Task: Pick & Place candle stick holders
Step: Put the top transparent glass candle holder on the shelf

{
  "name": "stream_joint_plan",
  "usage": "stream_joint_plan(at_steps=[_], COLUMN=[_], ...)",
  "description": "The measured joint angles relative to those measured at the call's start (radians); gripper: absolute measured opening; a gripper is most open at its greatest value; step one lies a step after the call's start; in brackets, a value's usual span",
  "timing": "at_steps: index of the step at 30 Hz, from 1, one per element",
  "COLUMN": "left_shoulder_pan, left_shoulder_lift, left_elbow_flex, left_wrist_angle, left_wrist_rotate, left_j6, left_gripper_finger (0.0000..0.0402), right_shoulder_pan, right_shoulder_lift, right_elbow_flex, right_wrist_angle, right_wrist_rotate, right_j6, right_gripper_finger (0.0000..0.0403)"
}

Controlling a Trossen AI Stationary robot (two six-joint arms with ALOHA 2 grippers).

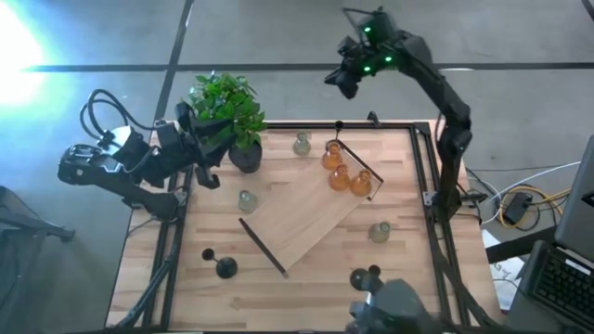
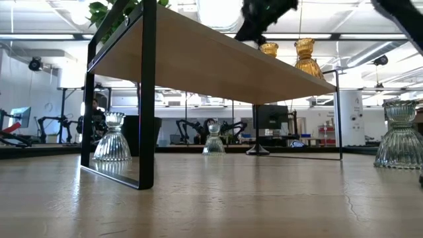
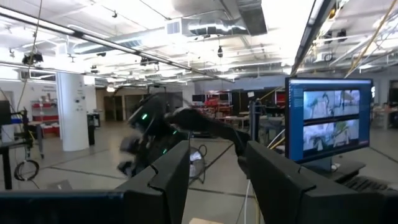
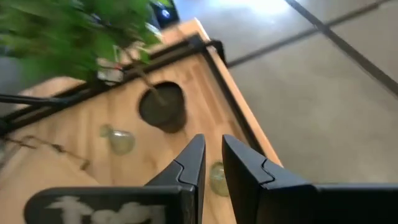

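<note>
Blurry white lettering on the right gripper; no other legible txt, labels or nos. anywhere.

Light butcher-block wooden table (image 1: pixel 306 288) with black metal edging. Bearing a raised wooden shelf on a thin black frame (image 1: pixel 306 223), a black pot with a green leafy plant (image 1: pixel 244 153), pale green-grey glass holders (image 1: pixel 246 200), and apparently three black stemmed holders (image 1: pixel 225 268).

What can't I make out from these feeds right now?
- High view: a blurred grey shape at the bottom edge covers the table's near rim beside a black holder.
- Low view: the shelf cuts off the amber holders; only two show.
- Left wrist view: the left gripper faces the room; no holders.
- Right wrist view: the right gripper covers part of a green-grey holder.
</note>
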Motion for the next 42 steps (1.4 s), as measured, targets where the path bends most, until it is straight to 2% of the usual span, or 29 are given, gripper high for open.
stream_joint_plan(at_steps=[9, 20, 42], left_shoulder_pan=[0.0, 0.0, 0.0], left_shoulder_lift=[0.002, 0.001, 0.001], left_elbow_flex=[0.0, 0.0, 0.0], left_wrist_angle=[-0.012, -0.044, -0.067], left_wrist_rotate=[0.0, 0.0, 0.0], left_j6=[0.074, 0.107, 0.104], left_gripper_finger=[0.0163, 0.0163, 0.0163], right_shoulder_pan=[0.016, 0.098, 0.173], right_shoulder_lift=[0.132, 0.209, 0.317], right_elbow_flex=[0.0, 0.0, -0.003], right_wrist_angle=[-0.035, -0.032, -0.035], right_wrist_rotate=[0.059, 0.182, 0.205], right_j6=[0.01, 0.017, -0.022], right_gripper_finger=[0.005, 0.005, 0.005])
